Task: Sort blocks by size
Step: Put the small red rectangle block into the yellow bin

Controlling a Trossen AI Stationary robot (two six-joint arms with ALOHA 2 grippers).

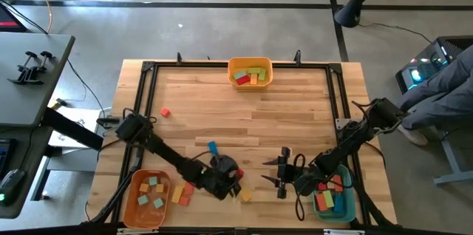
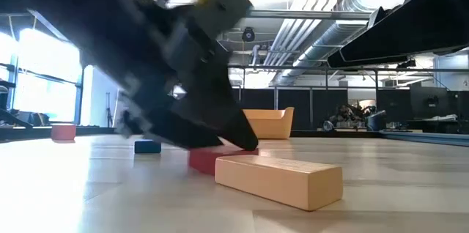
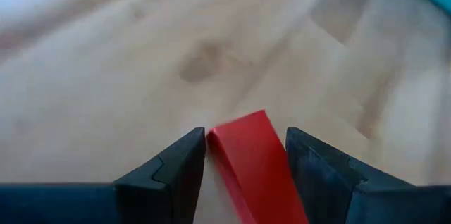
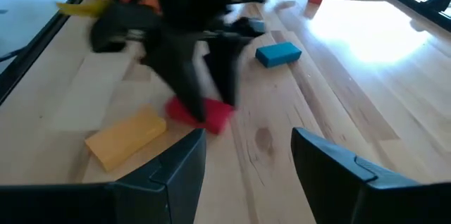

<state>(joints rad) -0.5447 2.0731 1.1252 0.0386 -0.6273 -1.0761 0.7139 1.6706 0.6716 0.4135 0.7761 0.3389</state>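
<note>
Near table's front edge: left gripper [image 3: 245, 175] straddling red block [image 3: 255, 160], not yet clamped; likely light, rigid, best pinched across long flat sides. Right gripper [image 4: 248, 171] open, empty.

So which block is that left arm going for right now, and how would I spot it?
Look along the table's near edge, between the orange bin and the teal bin. The left gripper is down there, its fingers open on either side of a red block. A yellow block lies beside it; the red one alone sits between the fingers.
</note>
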